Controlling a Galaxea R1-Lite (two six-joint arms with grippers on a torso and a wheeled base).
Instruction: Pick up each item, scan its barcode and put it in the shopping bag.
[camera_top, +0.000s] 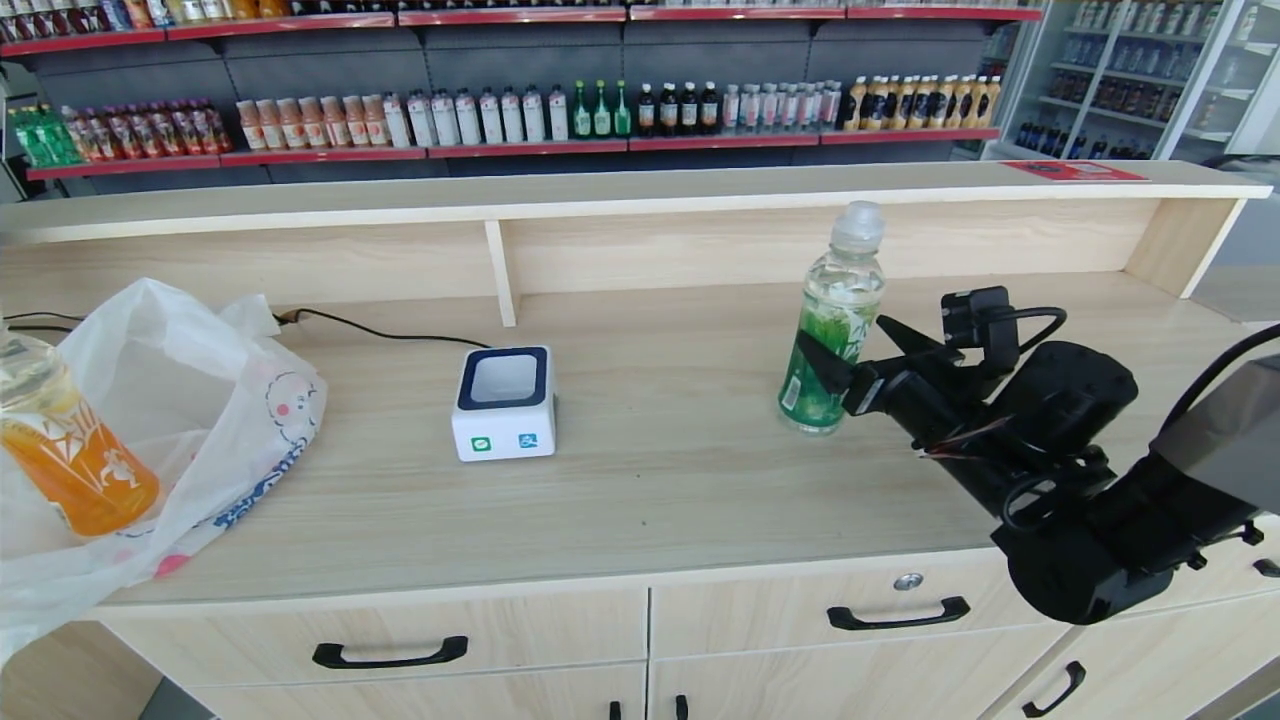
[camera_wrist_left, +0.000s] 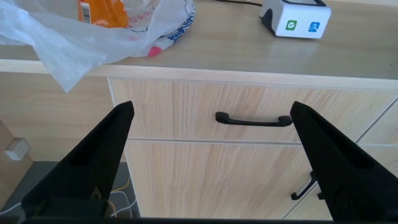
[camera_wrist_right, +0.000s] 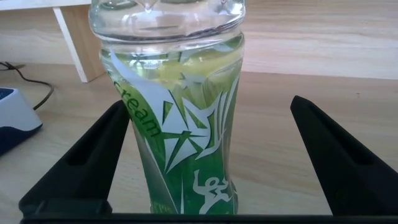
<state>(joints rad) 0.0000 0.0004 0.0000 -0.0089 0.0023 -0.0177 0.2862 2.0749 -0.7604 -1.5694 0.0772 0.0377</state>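
Right wrist view: a clear green-labelled plastic bottle (camera_wrist_right: 180, 143) stands between the spread fingers of the right gripper (camera_wrist_right: 208, 106), apparently positioned for grasping.

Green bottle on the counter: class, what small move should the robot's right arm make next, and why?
Probably shut the right gripper on the green bottle. Its jaws stand open on either side of the bottle, which stands upright on the counter, so it must be gripped before it can go to the scanner.

head: over counter (camera_top: 660, 470) | left: maybe below — shares scanner (camera_wrist_left: 297, 18) | right: near bottle (camera_wrist_right: 180, 124)
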